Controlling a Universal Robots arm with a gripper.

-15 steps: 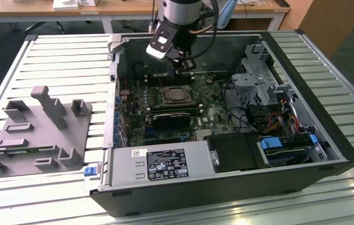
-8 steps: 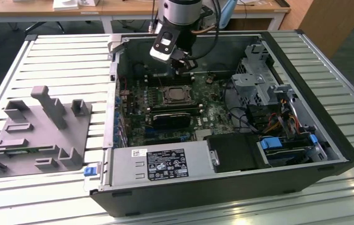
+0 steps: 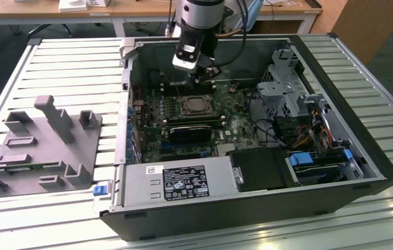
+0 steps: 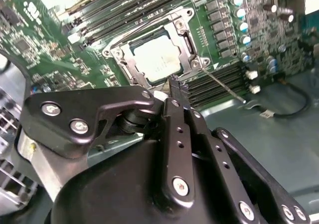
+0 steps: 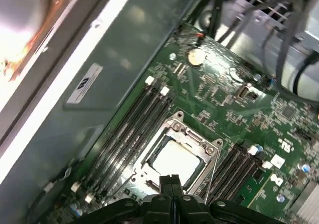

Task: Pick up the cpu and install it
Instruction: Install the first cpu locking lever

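Note:
The cpu, a square chip with a silver top, lies inside the metal socket frame on the motherboard of the open computer case. It shows bright in both wrist views. My gripper hangs above the board, just past the socket toward the case's rear wall. Its two black fingers are pressed together with nothing between them, their tips close above the socket frame's edge. The socket's thin lever wire lies beside the memory slots.
A grey plastic fixture with upright posts stands at the exterior view's left of the case. Memory slots flank the socket. A black heatsink, the drive cage, cables and the power supply crowd the case.

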